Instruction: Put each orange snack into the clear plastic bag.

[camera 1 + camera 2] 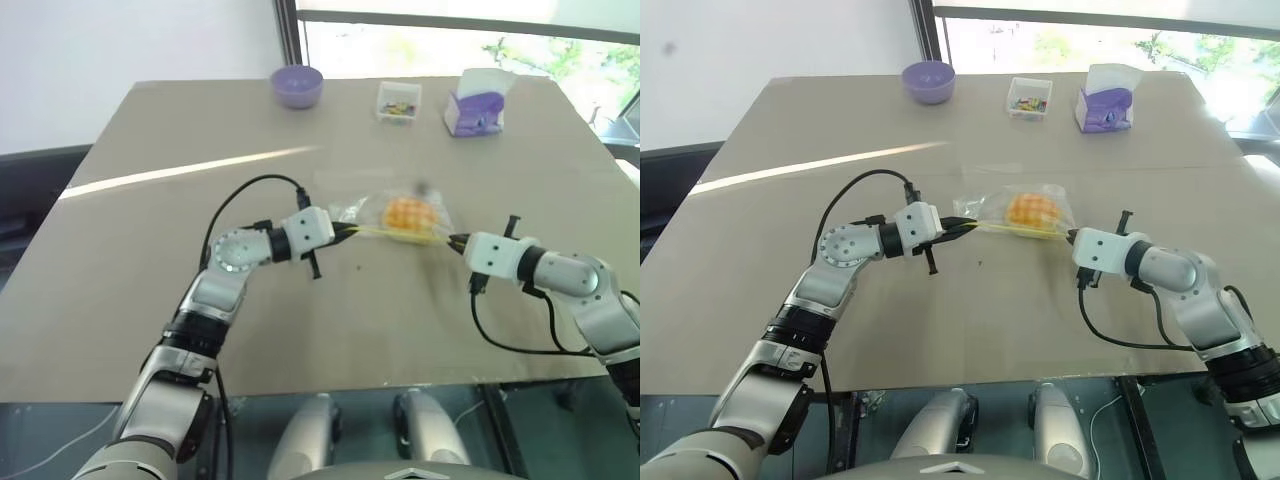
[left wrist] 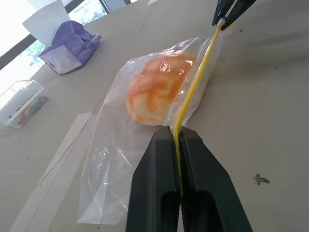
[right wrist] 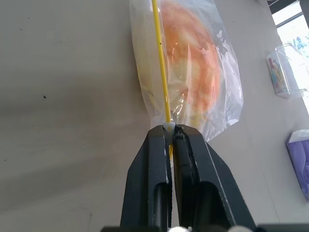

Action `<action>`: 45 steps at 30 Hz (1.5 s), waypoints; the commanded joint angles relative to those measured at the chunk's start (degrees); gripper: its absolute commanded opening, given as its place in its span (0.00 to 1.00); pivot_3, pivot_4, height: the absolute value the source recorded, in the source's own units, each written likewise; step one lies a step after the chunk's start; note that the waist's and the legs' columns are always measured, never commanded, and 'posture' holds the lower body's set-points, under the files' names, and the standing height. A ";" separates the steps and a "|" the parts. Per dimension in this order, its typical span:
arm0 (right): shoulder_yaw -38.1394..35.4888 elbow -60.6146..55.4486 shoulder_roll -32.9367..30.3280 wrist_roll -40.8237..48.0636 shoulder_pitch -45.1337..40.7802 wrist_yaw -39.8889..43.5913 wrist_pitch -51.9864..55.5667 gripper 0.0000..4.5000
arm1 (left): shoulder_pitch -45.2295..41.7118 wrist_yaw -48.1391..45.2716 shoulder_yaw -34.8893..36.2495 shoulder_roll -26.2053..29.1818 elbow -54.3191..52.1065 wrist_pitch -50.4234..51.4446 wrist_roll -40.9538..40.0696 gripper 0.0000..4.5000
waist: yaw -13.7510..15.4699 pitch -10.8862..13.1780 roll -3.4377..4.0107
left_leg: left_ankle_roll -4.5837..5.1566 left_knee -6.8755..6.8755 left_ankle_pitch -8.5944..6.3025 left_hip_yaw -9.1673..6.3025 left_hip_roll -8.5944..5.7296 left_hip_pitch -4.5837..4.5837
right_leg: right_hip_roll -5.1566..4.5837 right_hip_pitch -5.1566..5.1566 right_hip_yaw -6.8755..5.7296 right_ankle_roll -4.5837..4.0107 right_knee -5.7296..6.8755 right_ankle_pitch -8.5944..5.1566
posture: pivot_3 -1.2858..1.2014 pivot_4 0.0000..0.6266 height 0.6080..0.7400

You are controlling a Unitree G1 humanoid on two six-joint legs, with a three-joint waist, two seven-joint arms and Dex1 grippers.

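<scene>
The clear plastic bag [image 1: 392, 215] hangs stretched between my two grippers just above the table's middle. One orange snack [image 1: 408, 212] sits inside it, seen through the film as the orange snack [image 2: 159, 89]. My left gripper [image 1: 352, 231] is shut on the left end of the yellow seal strip [image 2: 193, 87]. The right gripper [image 1: 452, 241] is shut on the strip's other end, where the slider sits. In the right wrist view the right gripper [image 3: 170, 129] pinches the strip with the bag [image 3: 193, 67] just past it.
Along the table's far edge stand a purple bowl [image 1: 297, 85], a small clear box of colourful bits [image 1: 398, 102] and a purple-and-white carton [image 1: 478, 103]. The tan table [image 1: 150, 250] ends close in front of me. A window runs behind the far edge.
</scene>
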 commanded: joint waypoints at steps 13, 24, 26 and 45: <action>-5.90 1.82 -2.55 2.51 3.27 1.02 3.76 0.54 | 0.26 2.24 4.43 1.96 -1.16 0.87 -1.36 0.00 | 0.02 -0.01 0.00 | 0.04 0.02 -0.02 0.02 0.00 0.03 | -0.01 0.01 0.02 0.00 0.02 0.00 | 0.52 0.24 1.00; -7.33 -10.11 3.01 15.75 6.28 7.37 11.60 0.54 | 0.64 2.15 5.09 1.25 -2.26 1.91 -1.30 0.00 | -0.11 -0.01 0.00 | 0.17 0.06 -0.10 0.04 0.04 0.07 | 0.01 0.02 0.05 0.00 0.15 0.00 | 0.52 0.24 1.00; -6.43 -10.60 4.60 15.88 5.63 6.86 13.11 0.54 | 0.66 2.17 5.13 1.16 -2.58 2.15 -1.36 0.00 | -0.03 -0.01 0.00 | 0.17 0.07 -0.10 0.01 0.04 0.07 | 0.01 0.03 0.03 0.00 0.15 0.00 | 0.52 0.24 1.00; -0.84 2.06 12.88 11.49 -2.46 5.65 10.86 0.01 | 1.67 2.64 5.57 0.98 -6.50 4.90 -1.84 0.00 | -0.01 -0.02 -0.01 | 0.06 0.11 -0.04 0.01 0.00 0.07 | 0.00 0.02 0.03 0.00 0.17 0.00 | 0.52 0.24 1.00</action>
